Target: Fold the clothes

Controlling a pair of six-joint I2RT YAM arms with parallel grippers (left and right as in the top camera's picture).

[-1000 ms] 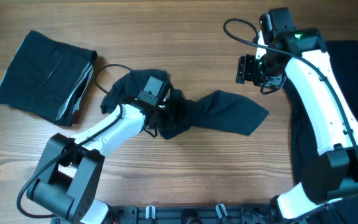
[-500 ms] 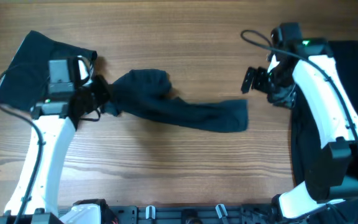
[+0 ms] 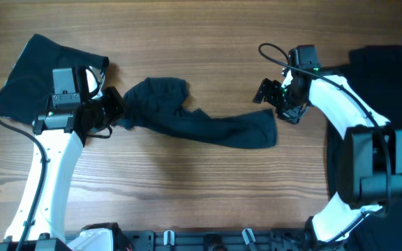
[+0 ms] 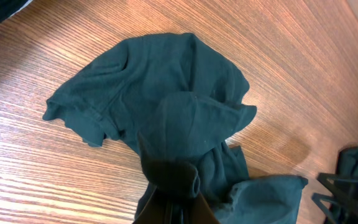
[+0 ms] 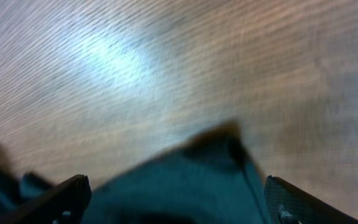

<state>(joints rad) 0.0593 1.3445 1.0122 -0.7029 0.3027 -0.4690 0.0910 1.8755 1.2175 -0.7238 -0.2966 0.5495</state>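
Step in hand looks like spreading one dark shirt point(image 3: 215, 129), which lies bunched across mid-frame on the table point(image 3: 187, 195): left gripper point(image 3: 116, 111) is clamped on its left end, right gripper point(image 3: 268, 91) hangs spread apart just over its right end and likely needs to drop and pinch there.
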